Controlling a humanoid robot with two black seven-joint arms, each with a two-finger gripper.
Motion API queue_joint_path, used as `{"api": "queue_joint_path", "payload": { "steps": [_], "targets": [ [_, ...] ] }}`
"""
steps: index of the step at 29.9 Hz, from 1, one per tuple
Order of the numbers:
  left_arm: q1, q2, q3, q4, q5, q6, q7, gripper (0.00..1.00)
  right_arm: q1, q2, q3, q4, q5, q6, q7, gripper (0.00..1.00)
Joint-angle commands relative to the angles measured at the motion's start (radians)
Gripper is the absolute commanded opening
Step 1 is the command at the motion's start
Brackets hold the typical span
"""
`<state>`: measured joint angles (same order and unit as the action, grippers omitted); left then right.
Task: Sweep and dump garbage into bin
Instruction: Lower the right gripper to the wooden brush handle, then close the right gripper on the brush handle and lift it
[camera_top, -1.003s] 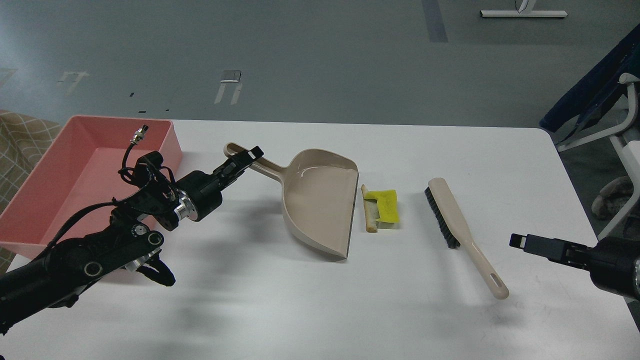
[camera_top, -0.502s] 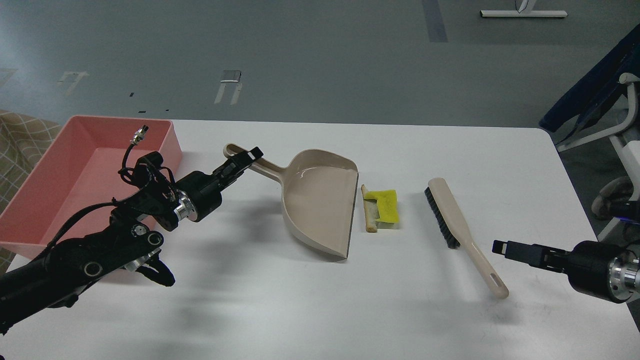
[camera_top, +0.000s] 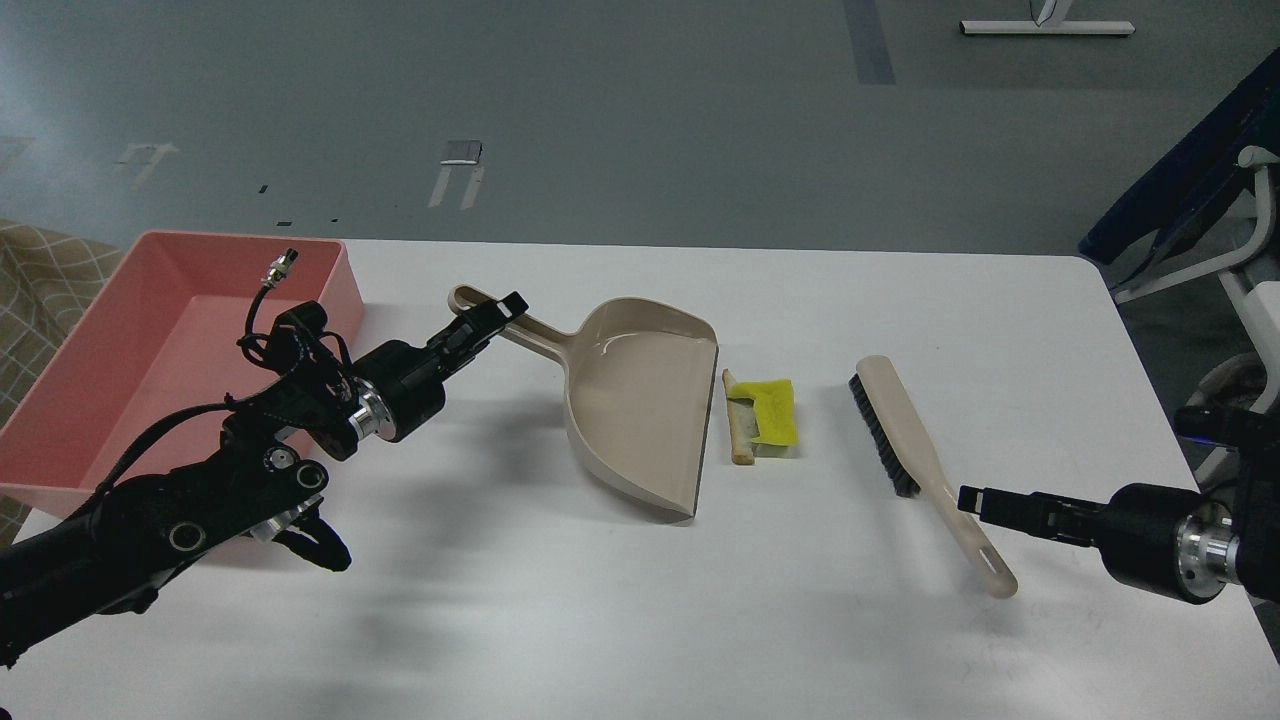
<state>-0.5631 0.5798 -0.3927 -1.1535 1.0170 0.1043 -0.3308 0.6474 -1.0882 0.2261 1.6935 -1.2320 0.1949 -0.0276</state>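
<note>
Bin (camera_top: 150, 330) sits far left on counter (camera_top: 640, 610). Left gripper (camera_top: 495, 312) at dustpan (camera_top: 640, 400) handle end; clamped or not, cannot tell. Left arm reaches in low, angled toward far right. Garbage (camera_top: 765, 415) lies just right of dustpan lip, untouched. Brush (camera_top: 915, 450) well right of garbage, long axis running near-right. Right gripper (camera_top: 975, 499) tilted steeply down, pointing left, at brush handle near the bristles; fingers indistinct, spacing impossible to judge. Right arm nearer brush; grasp looks next.

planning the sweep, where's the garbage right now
In the head view the garbage lies mid-table, between the dustpan lip on its left and the brush on its right.
</note>
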Motion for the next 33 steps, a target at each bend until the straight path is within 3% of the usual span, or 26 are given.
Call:
{"api": "queue_joint_path", "payload": {
  "steps": [1, 5, 33],
  "targets": [
    [-0.001, 0.0, 0.0, 0.0, 0.0, 0.0, -0.001, 0.0, 0.0, 0.016, -0.001, -0.001, -0.011, 0.0, -0.012, 0.6],
    [-0.001, 0.0, 0.0, 0.0, 0.0, 0.0, -0.001, 0.0, 0.003, 0.04, -0.001, -0.012, -0.009, 0.0, -0.031, 0.61],
    [-0.003, 0.0, 0.0, 0.0, 0.0, 0.0, -0.002, 0.0, 0.003, 0.159, -0.001, -0.089, -0.009, 0.011, -0.044, 0.62]
  ]
}}
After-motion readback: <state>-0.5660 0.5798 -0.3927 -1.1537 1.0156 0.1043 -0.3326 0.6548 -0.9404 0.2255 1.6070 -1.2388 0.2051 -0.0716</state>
